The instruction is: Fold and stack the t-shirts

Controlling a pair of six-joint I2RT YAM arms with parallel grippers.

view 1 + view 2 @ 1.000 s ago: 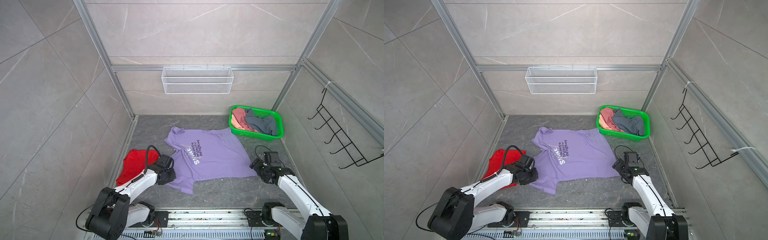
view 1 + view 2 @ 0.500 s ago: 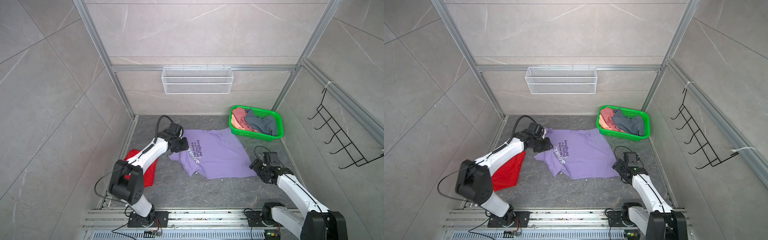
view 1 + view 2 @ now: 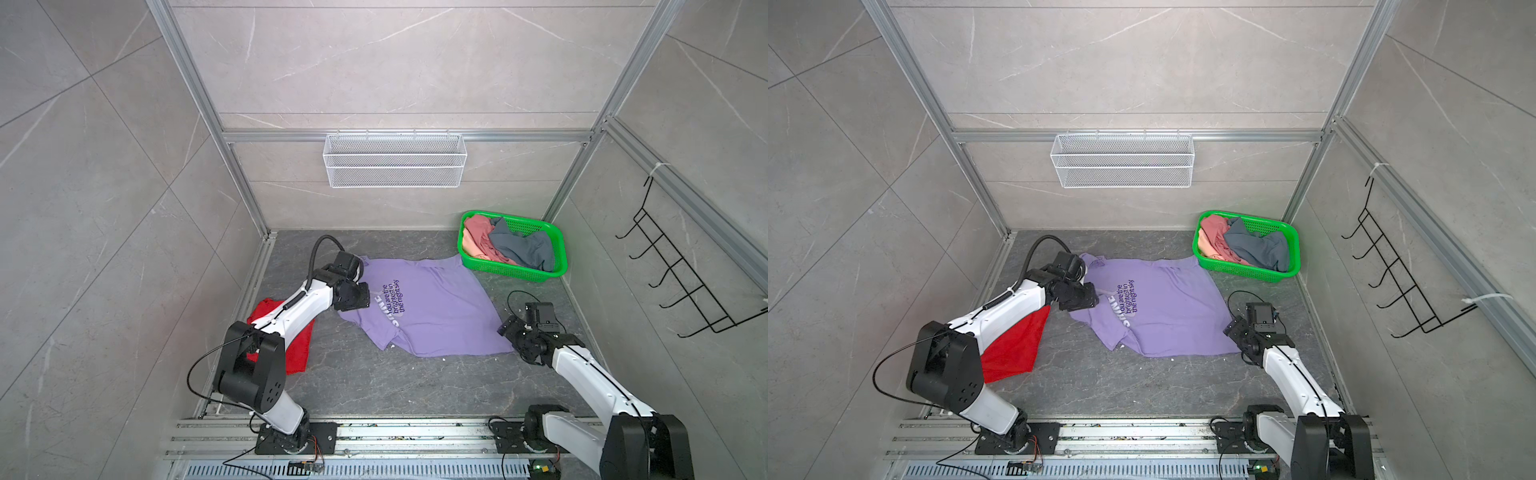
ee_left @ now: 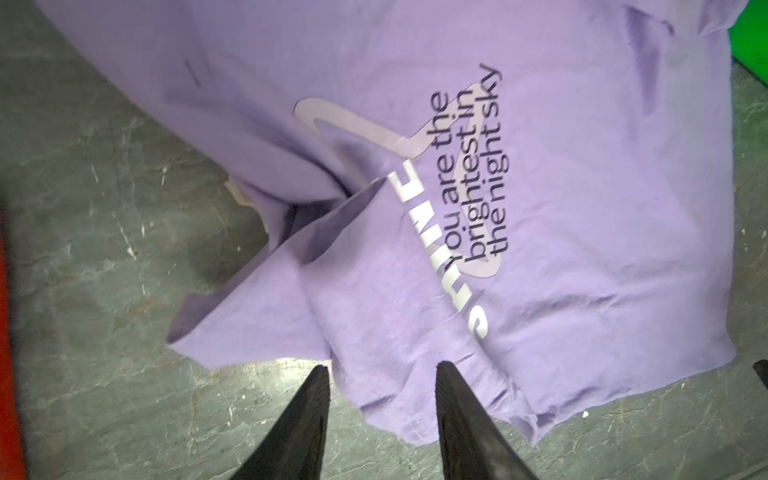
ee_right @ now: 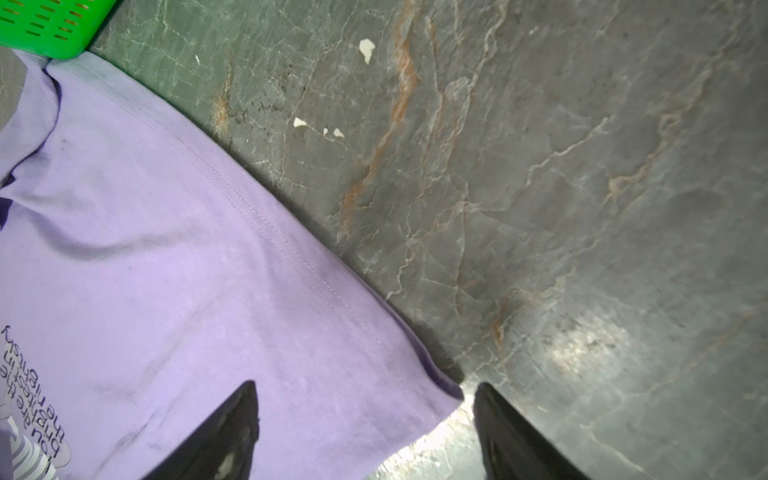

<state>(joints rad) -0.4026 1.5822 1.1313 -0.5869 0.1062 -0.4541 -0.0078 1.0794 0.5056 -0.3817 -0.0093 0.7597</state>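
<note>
Lavender shirt (image 3: 432,307) lies spread mid-floor, folding judged barely begun; left gripper (image 4: 382,365) hangs empty, jaws apart, at its 9 o'clock edge, right gripper (image 5: 363,383) gapes astride the 4 o'clock hem corner; next, both likely must clench cloth
</note>
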